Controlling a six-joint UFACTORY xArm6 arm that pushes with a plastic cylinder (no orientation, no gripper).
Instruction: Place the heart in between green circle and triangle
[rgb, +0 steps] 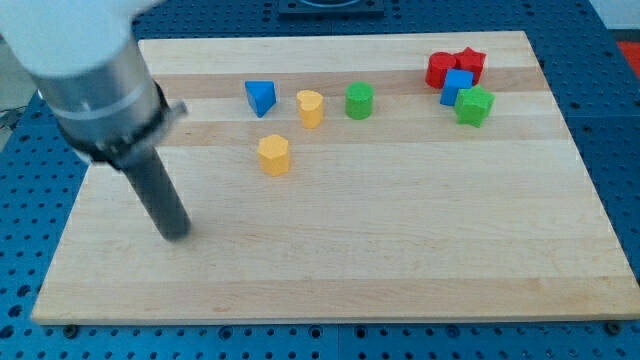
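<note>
**Operator:** As far as I can judge, the yellow heart (310, 107) already sits between the blue triangle (260, 97) on its left and the green circle (359, 101) on its right, all three in a row on the far half of the board, each a little apart from the next.

**Supervisor:** And your tool?

**Operator:** No hand to open or close, just the rod. My tip (177, 233) rests well to the left and nearer than the row, touching no block.

**Supervisor:** What could spoil it?

**Operator:** A yellow hexagon (273, 155) lies just near of the heart, toward my tip. If I drive straight at the row, I'd judge the hexagon gets shoved into the heart or triangle and breaks the line.

**Supervisor:** Room to move?

**Operator:** Plenty. The near half of the wooden board (400, 260) is bare, and the left edge is close to the rod. The red, blue and green blocks (459, 84) cluster at the far right corner, well clear.
</note>
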